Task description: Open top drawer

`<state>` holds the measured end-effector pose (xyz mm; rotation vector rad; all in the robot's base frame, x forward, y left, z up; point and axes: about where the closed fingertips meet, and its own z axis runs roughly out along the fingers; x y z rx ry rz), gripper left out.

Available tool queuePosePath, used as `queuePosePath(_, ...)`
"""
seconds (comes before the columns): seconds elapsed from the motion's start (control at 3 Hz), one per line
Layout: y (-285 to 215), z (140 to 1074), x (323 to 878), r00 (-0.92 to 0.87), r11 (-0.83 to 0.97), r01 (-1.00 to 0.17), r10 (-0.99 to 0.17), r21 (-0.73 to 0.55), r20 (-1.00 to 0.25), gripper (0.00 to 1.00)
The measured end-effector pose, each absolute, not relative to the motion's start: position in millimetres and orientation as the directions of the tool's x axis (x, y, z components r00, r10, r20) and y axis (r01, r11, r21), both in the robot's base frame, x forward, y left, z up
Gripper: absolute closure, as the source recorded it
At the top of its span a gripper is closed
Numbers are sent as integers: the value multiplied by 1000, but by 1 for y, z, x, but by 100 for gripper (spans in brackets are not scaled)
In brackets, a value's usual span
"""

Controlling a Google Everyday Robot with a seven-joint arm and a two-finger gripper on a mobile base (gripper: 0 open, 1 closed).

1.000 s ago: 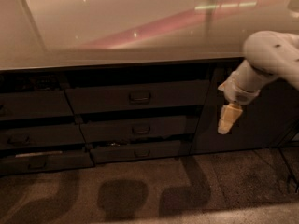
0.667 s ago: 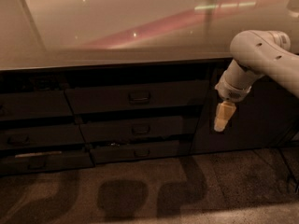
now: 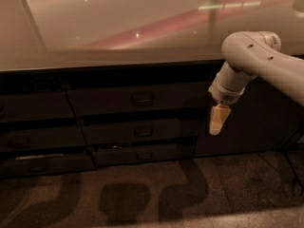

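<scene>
The pincer (image 3: pixel 217 120) has slid to the left since a second ago, and the white arm (image 3: pixel 247 51) above it has swung the same way, so its rounded elbow now sits closer to the drawers. The height is about the same and it points straight down as before. Nothing else has moved.

Above the pincer runs a broad, glossy counter (image 3: pixel 118 27), catching pale and reddish reflections. Below it is a speckled brown floor (image 3: pixel 247 194) crossed by heavy shadows (image 3: pixel 118 201). Behind it and to its right is a plain dark panel (image 3: pixel 256 127).

The top drawer (image 3: pixel 104 99) lies to the pincer's left. Its right end is just beside the pincer, its small dark handle (image 3: pixel 142 99) is well off to the left, and its front is level with the fronts around it, not pulled out. Below the top drawer, to the pincer's lower left, are two slimmer drawer fronts (image 3: pixel 118 132) with similar handles. Far to the left is a column of shorter fronts (image 3: pixel 33 107), the lowest carrying a pale strip (image 3: pixel 38 156).

The pincer itself is a pale yellow tip hanging under the wrist, level with the gap beneath the top drawer. It holds nothing and is not on the handle. It is wide open, but I cannot tell whether it touches the cabinet face behind it.
</scene>
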<state>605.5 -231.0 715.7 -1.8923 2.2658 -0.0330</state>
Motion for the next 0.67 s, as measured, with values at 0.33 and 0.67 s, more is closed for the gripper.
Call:
queuePosePath(0.33, -192, 716, 601, -98, 113, -983, -990, -148, -105, 0)
queuePosePath(0.67, -192, 716, 601, -98, 113, -983, -990, -147, -105, 0)
